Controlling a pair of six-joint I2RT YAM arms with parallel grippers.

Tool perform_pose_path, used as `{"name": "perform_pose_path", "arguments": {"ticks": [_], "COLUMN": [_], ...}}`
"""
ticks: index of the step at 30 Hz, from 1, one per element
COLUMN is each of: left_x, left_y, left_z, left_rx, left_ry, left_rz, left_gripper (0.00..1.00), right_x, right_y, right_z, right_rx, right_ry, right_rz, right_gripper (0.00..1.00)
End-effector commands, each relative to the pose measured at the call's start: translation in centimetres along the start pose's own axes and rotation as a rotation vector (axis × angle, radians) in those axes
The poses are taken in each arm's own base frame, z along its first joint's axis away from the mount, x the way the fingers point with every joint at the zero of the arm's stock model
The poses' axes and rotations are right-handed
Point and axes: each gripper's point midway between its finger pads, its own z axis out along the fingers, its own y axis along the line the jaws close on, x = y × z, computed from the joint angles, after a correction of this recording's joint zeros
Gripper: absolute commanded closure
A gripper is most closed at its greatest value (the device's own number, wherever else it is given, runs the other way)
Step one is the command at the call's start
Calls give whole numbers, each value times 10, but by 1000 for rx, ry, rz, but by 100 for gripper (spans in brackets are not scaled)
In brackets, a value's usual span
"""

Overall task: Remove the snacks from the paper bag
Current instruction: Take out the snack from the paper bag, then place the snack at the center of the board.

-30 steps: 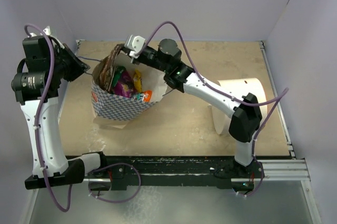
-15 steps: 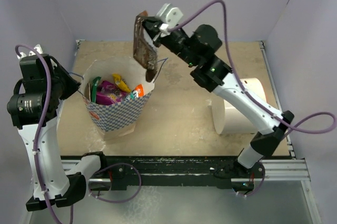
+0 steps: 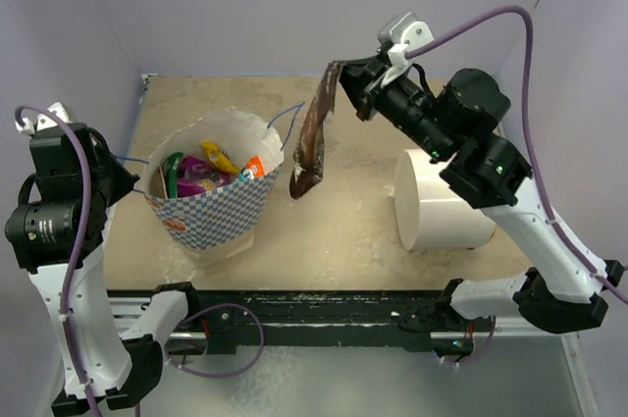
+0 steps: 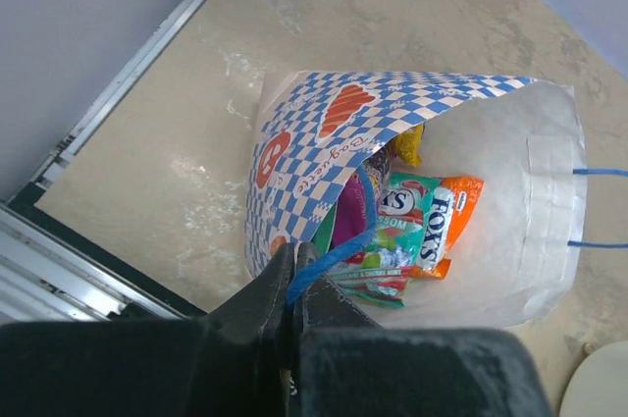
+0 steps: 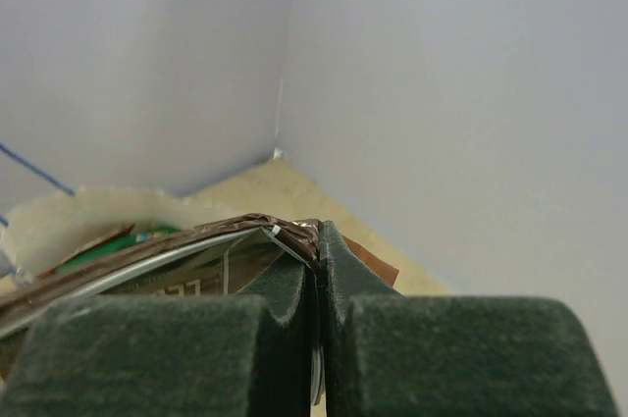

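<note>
The paper bag (image 3: 211, 213), white with blue checks and orange logos, stands upright at the table's left. Several snack packets (image 3: 201, 170) lie inside it, green, magenta, yellow and orange-teal; they also show in the left wrist view (image 4: 422, 226). My left gripper (image 4: 292, 270) is shut on the bag's blue string handle (image 4: 334, 252) at its near rim. My right gripper (image 3: 345, 72) is shut on the top edge of a brown snack packet (image 3: 312, 137), which hangs in the air to the right of the bag. In the right wrist view the packet (image 5: 177, 250) runs left from the jaws.
A plain white cylinder (image 3: 442, 199) lies on its side at the table's right, below my right arm. The bag's other blue handle (image 3: 285, 118) sticks out at its far rim. Grey walls close the back and sides.
My right gripper has lifted the brown packet out of the bag and carried it up and to the right. The bag has been pulled upright, and my left arm has shifted lower left.
</note>
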Motion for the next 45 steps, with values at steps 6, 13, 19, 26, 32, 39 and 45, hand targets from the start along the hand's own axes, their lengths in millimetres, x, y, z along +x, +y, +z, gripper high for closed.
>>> {"name": "perform_pose_path", "arguments": {"ticks": [6,13,19,26,32,39,45], "left_x": [-17,-20,-19,-25,-33,-32,-24], "left_y": [16,15,10,8,5,9,5], "left_z": [-15,-21,-20,-19,-19,-26,-30], "left_rx": [-44,-30,-7,-4,-4,11,71], "left_ry": [-117,-133,-125,-136,-153,-185,-190], "left_rz": [43,49,47,55,78,132,175], "left_gripper": [100,100,100,100,100,100,100], "right_x": [104,183,225,270,305,344,379], "right_y": [35,57,34,5,-16,-56,-94], "right_z": [-71,-107,-106,-96,-71,-39,-8], "right_rx": [9,21,138,323,368,419,447], "right_ry": [481,669,743,907,927,945,975], "right_rz": [389,434,276,96,48,44,-32], "right_gripper": [100,100,100,100,100,100,100]}}
